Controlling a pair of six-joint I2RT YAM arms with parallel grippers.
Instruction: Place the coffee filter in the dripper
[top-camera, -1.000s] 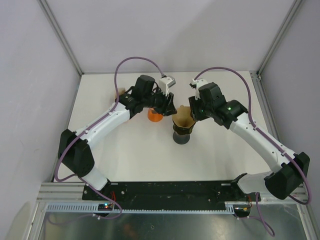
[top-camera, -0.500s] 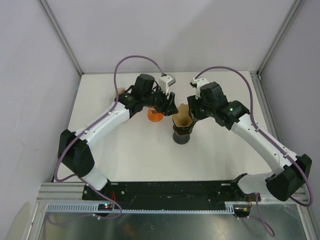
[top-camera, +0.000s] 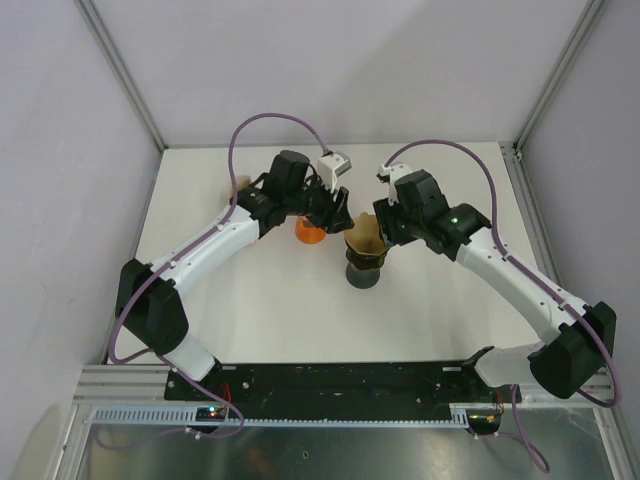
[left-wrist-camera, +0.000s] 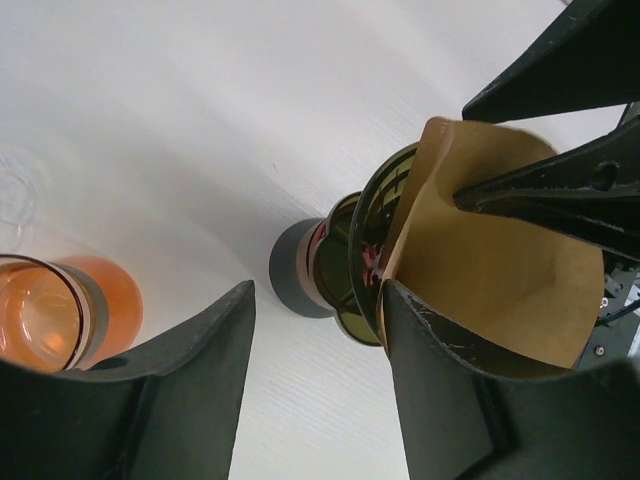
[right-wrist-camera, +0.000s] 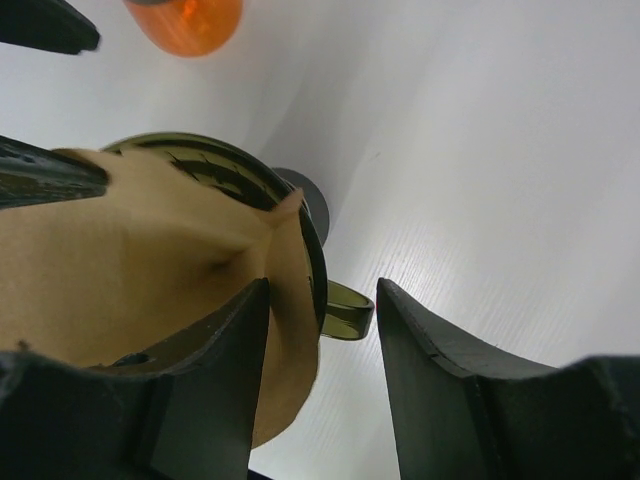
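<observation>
The brown paper coffee filter (top-camera: 364, 238) sits open in the dark green glass dripper (top-camera: 362, 268) at mid-table. In the left wrist view the filter (left-wrist-camera: 500, 250) stands out of the dripper's rim (left-wrist-camera: 362, 250). My left gripper (top-camera: 342, 218) is open at the dripper's left side, and its right finger (left-wrist-camera: 450, 390) rests against the filter's edge. My right gripper (top-camera: 384, 228) is open on the right side. Its left finger (right-wrist-camera: 200, 390) is inside the filter (right-wrist-camera: 150, 250), its right finger outside, straddling the rim and the dripper's handle (right-wrist-camera: 345, 312).
An orange cup (top-camera: 310, 232) stands just left of the dripper, under my left arm; it also shows in the left wrist view (left-wrist-camera: 60, 312) and the right wrist view (right-wrist-camera: 188, 20). Grey enclosure walls bound the white table (top-camera: 450, 330).
My right gripper has moved a little down and opened wider. The left arm has barely moved.
</observation>
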